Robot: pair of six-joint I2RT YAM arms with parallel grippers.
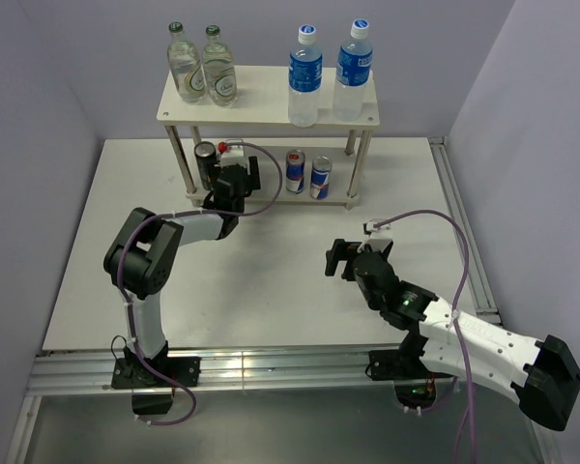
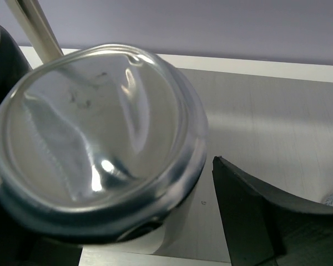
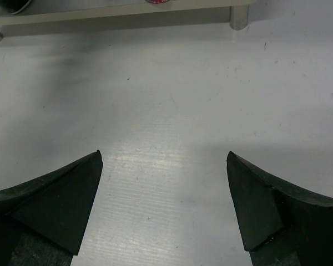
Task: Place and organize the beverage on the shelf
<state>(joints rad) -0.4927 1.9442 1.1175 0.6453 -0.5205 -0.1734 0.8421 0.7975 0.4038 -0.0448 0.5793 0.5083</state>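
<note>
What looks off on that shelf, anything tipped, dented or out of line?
One dark can at the left tool, on the shelf's lower board, turns its shiny end toward the left wrist camera, but it stands upright. That metal end also looks creased. Nothing else stands out.

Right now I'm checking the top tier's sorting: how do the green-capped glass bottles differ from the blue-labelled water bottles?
The glass bottles wear green caps; the water bottles wear white caps. The glass bottles stand at the left end of the shelf's top board; the water bottles stand toward its right end. The water bottles carry blue labels; the glass bottles show no blue. Both pairs are clear and upright.
</note>
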